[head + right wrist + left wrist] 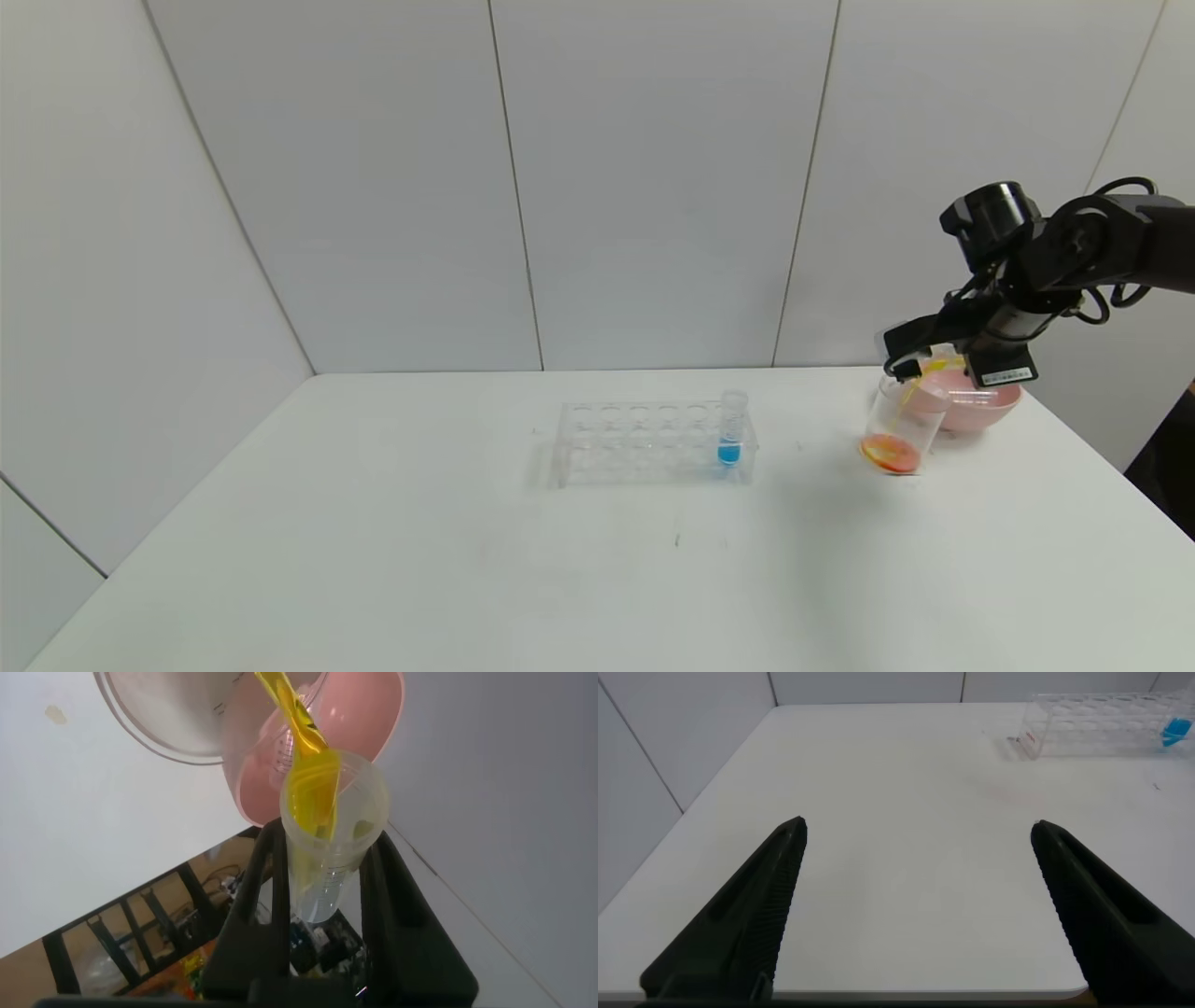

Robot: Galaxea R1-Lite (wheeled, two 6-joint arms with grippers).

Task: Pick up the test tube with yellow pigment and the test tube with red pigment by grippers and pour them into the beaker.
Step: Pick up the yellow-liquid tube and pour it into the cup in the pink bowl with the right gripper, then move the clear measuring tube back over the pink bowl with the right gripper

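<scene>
My right gripper [910,366] is shut on the test tube with yellow pigment [329,859], at the table's far right. The tube is tipped mouth-down over the beaker [901,429]. A thin yellow stream [907,397] runs from its mouth into the beaker, which has orange-red liquid at its bottom. In the right wrist view the black fingers [262,887] clamp the tube on both sides, and yellow liquid [308,756] flows toward the beaker's rim [168,742]. The test tube that held red pigment lies empty in the pink bowl. My left gripper [920,831] hangs open over the table's near left part.
A pink bowl [976,399] stands just behind the beaker. A clear multi-hole rack [644,443] sits mid-table with a blue-liquid tube [731,429] in its right end. The table's right edge [1102,448] lies close to the beaker.
</scene>
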